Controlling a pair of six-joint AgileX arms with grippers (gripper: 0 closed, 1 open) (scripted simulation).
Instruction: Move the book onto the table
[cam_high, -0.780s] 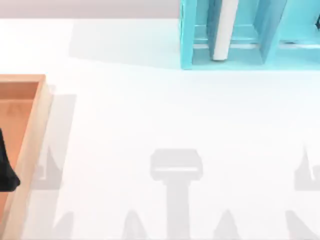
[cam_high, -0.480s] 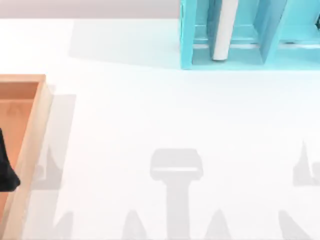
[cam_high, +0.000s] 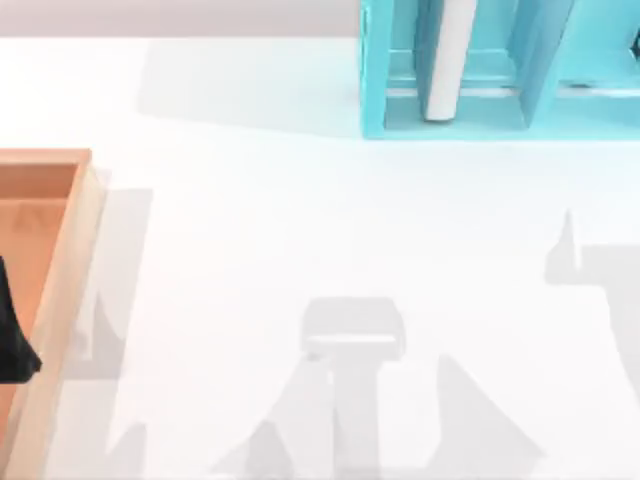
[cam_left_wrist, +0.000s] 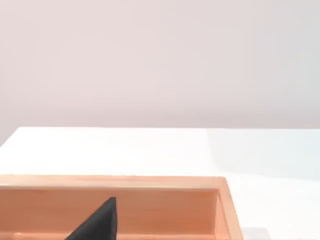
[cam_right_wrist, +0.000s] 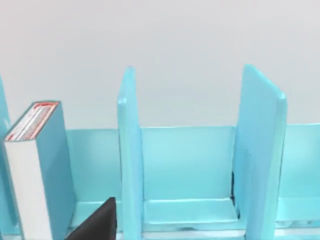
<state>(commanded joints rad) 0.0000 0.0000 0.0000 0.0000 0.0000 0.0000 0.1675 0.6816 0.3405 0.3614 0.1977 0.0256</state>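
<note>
Book (cam_high: 447, 58) upright in shelf (cam_high: 375, 80), white page edge facing table (cam_high: 300, 220) front; grip state of both grippers: cannot tell.

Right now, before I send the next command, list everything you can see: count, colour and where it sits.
book: one, teal-blue cover with white page edges, standing upright in a compartment of the shelf at the table's far side, right of centre.
shelf: one, bright turquoise, with upright dividers, at the far right of the table.
tray: one, orange-brown wood with a raised rim, at the table's left edge.
table: one, plain white, under everything, with grey shadows near the front and right.
left gripper: one, a black tip over the tray at the left edge.
right gripper: one, a black tip facing the shelf, near the book.
</note>
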